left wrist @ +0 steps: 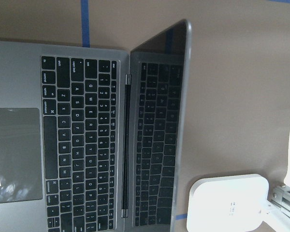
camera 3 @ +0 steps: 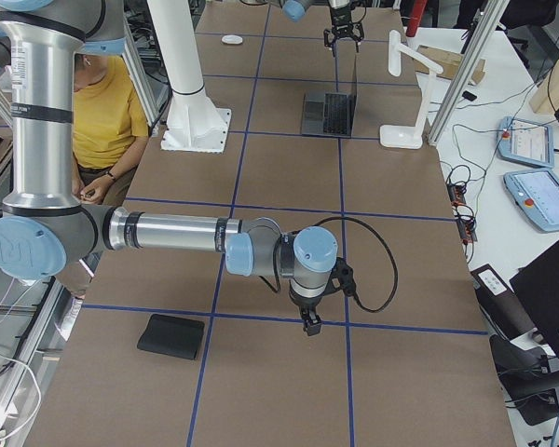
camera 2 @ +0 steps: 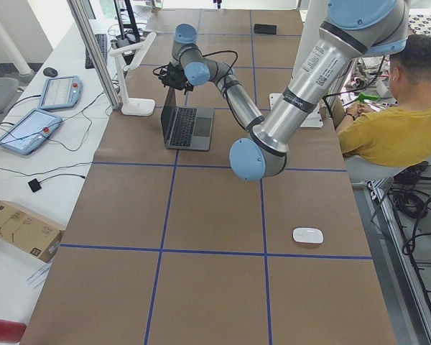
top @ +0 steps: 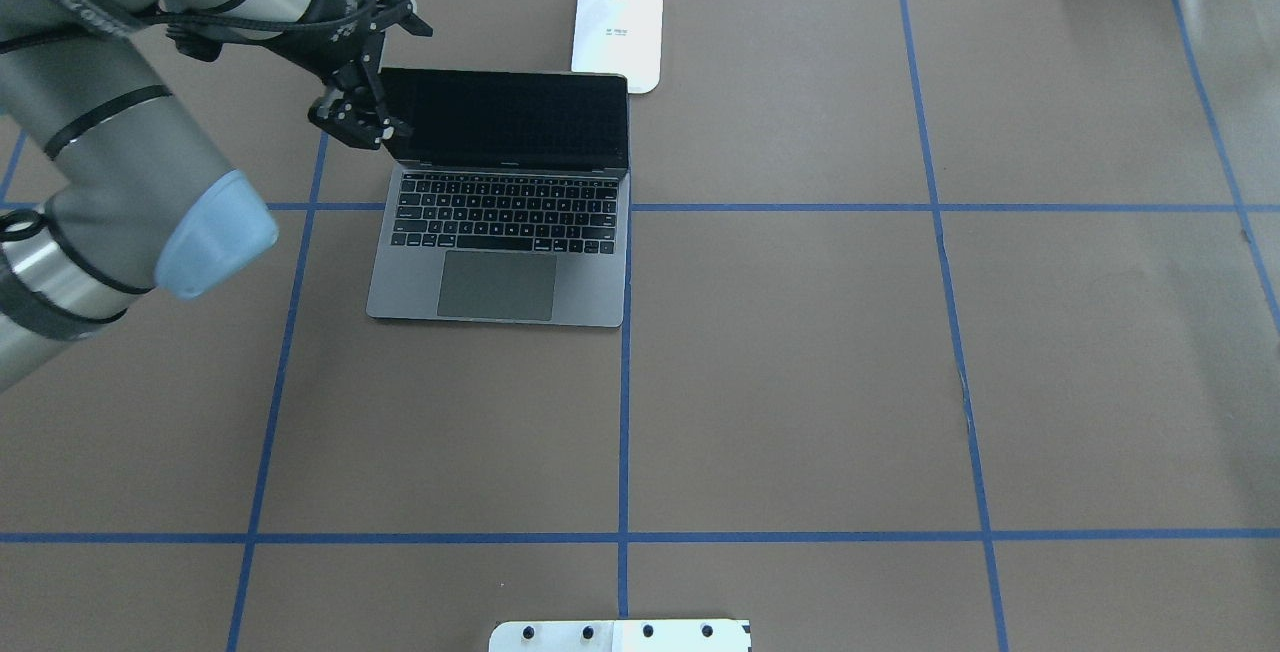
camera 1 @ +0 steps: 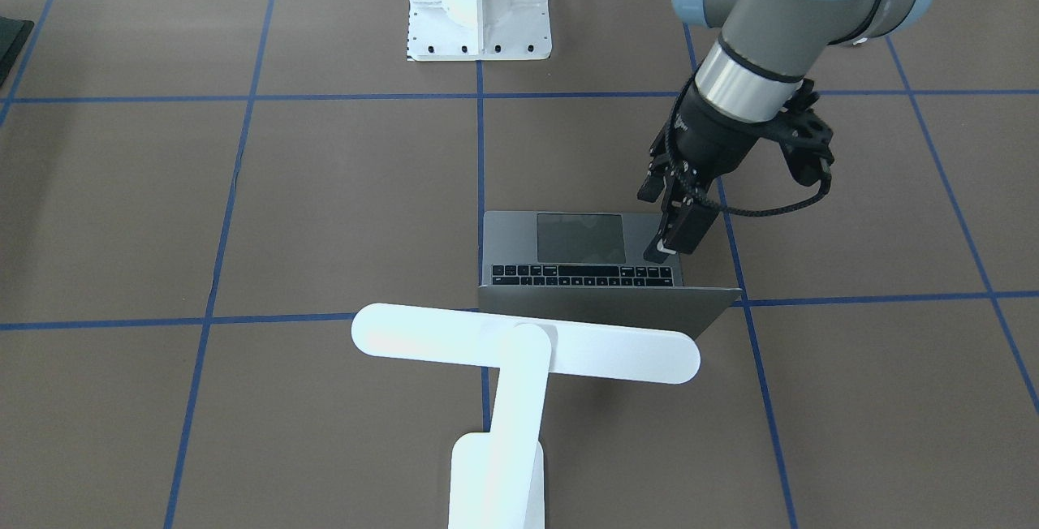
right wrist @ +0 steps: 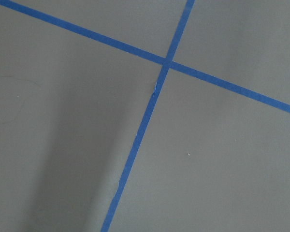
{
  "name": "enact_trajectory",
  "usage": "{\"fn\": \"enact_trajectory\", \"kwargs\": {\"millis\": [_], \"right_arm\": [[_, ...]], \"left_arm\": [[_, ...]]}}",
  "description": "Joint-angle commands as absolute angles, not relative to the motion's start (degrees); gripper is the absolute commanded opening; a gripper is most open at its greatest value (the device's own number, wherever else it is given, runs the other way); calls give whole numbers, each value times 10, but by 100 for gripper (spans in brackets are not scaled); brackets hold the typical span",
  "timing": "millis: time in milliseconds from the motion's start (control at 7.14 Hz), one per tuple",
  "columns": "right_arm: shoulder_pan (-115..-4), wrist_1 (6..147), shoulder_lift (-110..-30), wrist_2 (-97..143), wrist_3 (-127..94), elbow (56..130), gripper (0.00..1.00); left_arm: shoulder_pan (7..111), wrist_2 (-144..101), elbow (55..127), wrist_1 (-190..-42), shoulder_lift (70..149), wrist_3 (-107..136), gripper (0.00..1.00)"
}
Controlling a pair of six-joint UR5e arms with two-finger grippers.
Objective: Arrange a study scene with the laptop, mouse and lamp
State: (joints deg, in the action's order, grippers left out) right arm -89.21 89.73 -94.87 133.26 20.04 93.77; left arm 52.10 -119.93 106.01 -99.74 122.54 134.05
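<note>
The grey laptop [camera 1: 580, 238] stands open on the brown table, screen up, and also shows in the overhead view [top: 500, 232] and the left wrist view [left wrist: 77, 145]. My left gripper [camera 1: 667, 225] hovers by the screen's outer side edge [top: 358, 127], and its fingers look apart and empty. The white lamp [camera 1: 519, 346] stands just behind the laptop, its base [top: 618, 32] at the table's far edge. The white mouse [camera 2: 307, 235] lies far off, at the table's left end. My right gripper [camera 3: 307, 326] points down at bare table; I cannot tell whether it is open or shut.
The white bolted pedestal [camera 1: 479, 10] stands at the robot's side of the table. A flat black pad [camera 3: 172, 335] lies near the right end. Blue tape lines [right wrist: 150, 111] grid the table. A seated person in yellow [camera 2: 395, 129] is beside the table.
</note>
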Motion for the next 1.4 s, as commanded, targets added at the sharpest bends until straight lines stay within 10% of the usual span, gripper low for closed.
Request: {"fn": "enact_trajectory", "kwargs": {"millis": [0,701,1261], "right_arm": [[-892,898,-954,1332,202,938,100],[-915,897,-966,1335,217,934,100],[-1066,883,-967,1326,226,869,100]], "left_arm": [[532,-1218,1174,-981,1097,1125,100],[765,-1341,1164,-954,861,514,100],[879,-1343,1057,-954,832,284,100]]}}
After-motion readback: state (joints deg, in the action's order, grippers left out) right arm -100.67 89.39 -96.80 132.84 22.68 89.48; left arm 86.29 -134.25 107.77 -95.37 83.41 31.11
